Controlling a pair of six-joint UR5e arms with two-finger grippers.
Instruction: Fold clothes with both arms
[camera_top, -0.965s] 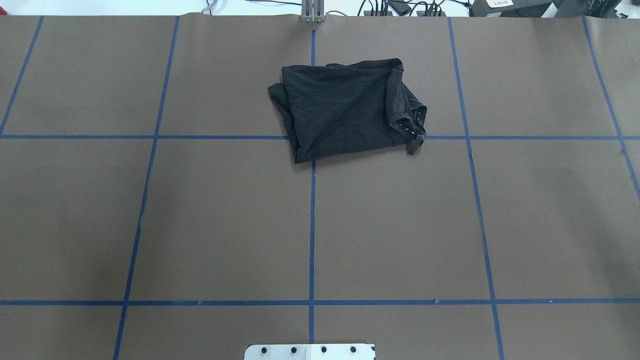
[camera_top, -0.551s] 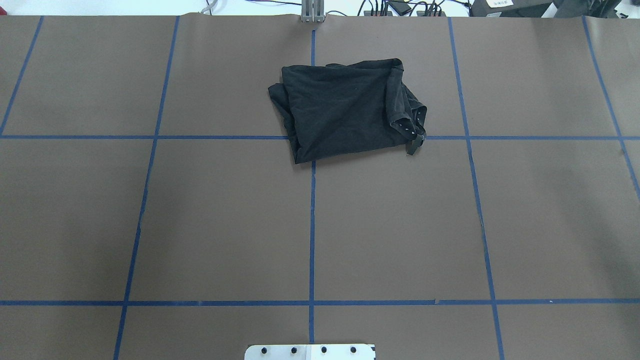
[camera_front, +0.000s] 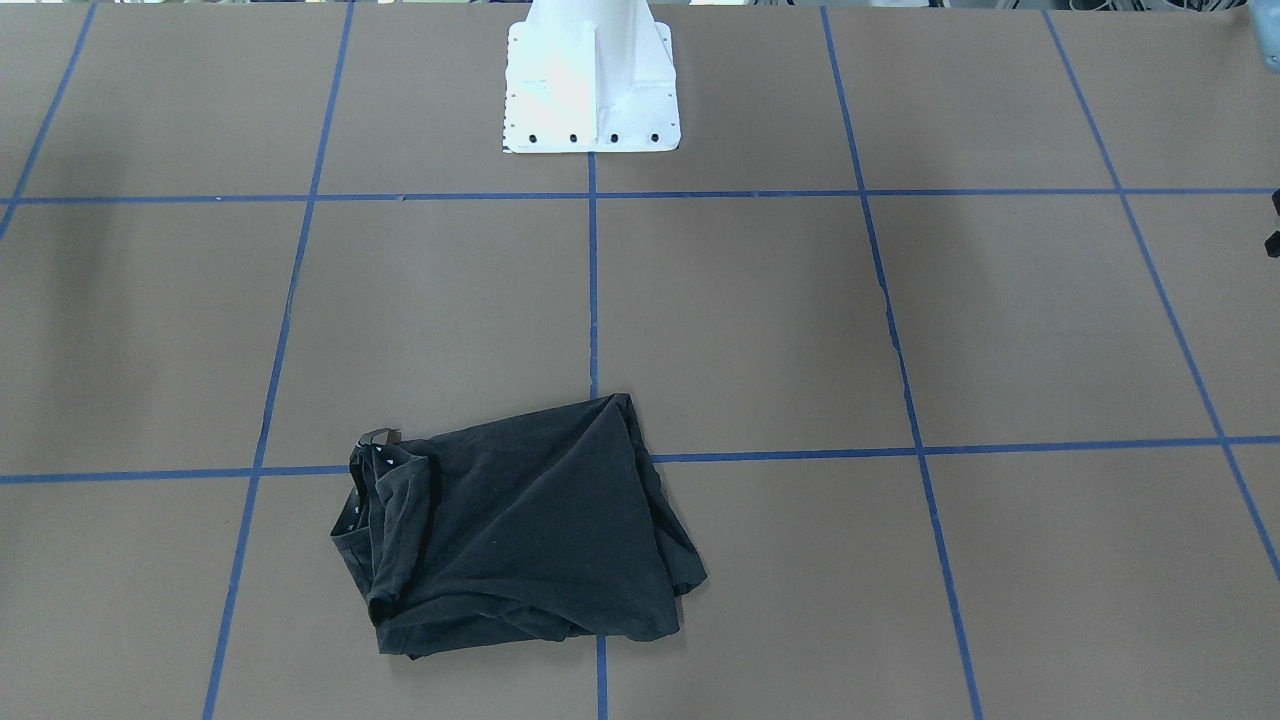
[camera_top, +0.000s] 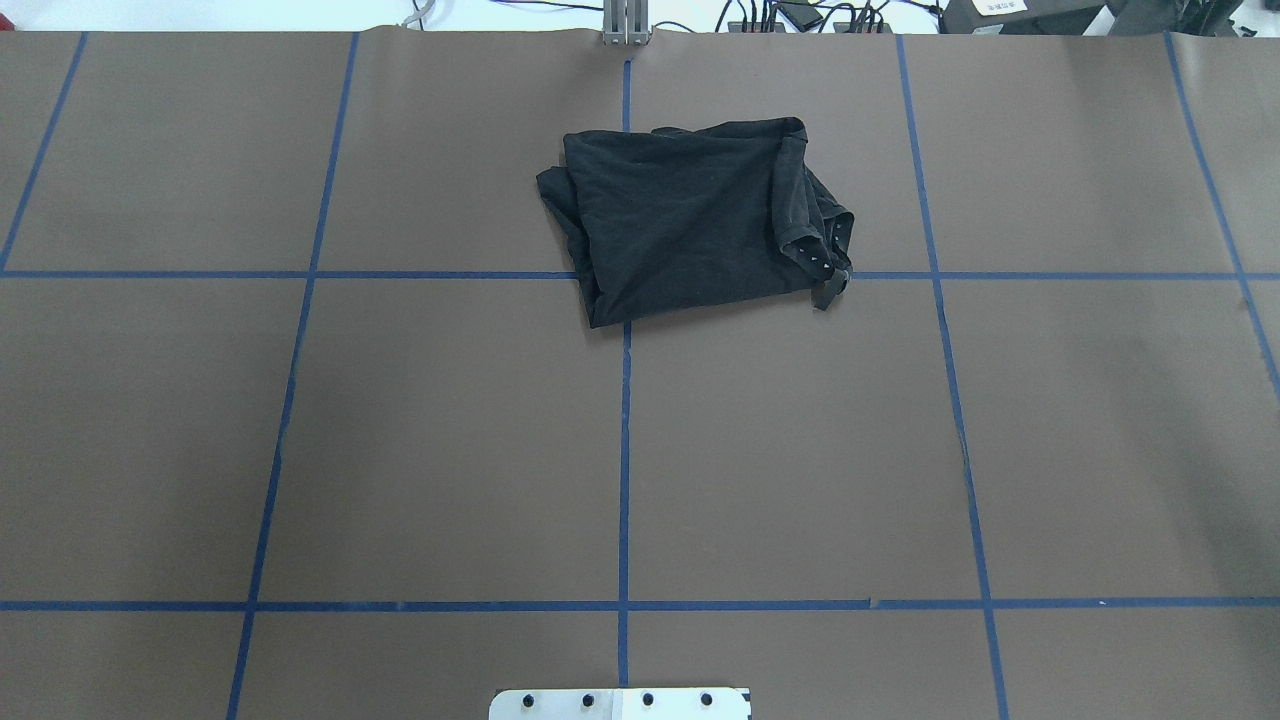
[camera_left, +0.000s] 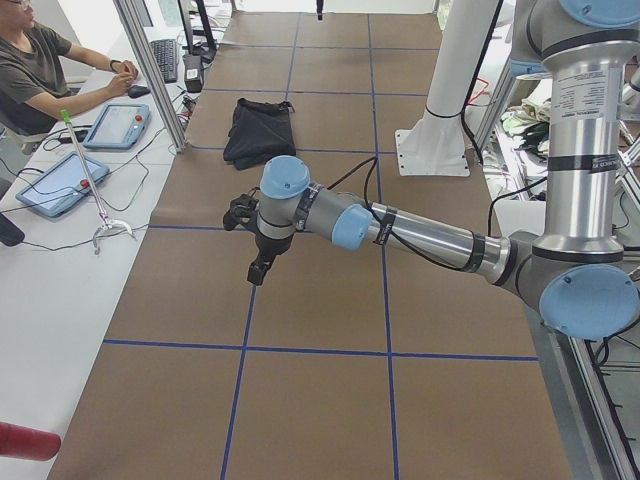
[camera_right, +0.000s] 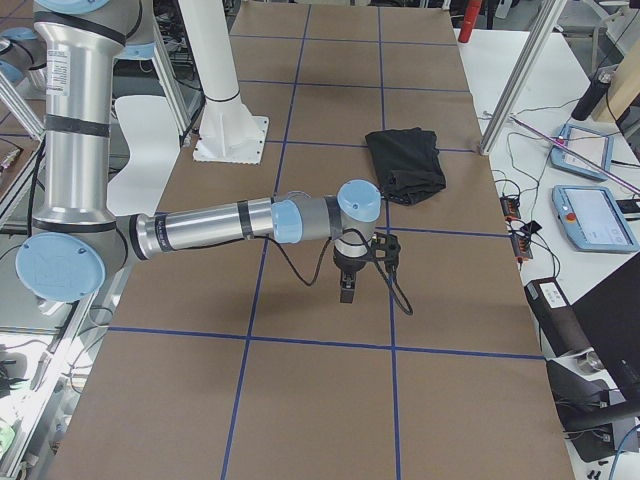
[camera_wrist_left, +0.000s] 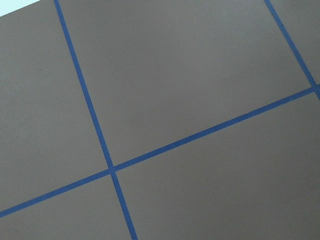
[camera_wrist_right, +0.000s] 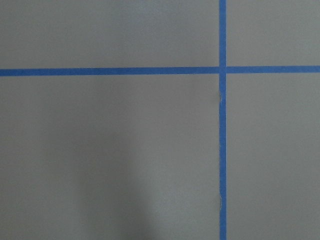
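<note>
The black T-shirt (camera_top: 690, 225) lies folded in a rough rectangle on the far half of the brown table (camera_top: 450, 450), straddling the centre blue tape line (camera_top: 624, 460), with its dotted neckband (camera_top: 815, 255) at the right. The left gripper (camera_left: 260, 270) and the right gripper (camera_right: 347, 288) hang over opposite table ends, well apart from it. Nothing shows in either one, and both are wide open.

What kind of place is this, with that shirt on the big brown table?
Most likely a robotics test lab: the left arm and right arm reach over a tape-gridded table, and a person sits beside it with control tablets.
</note>
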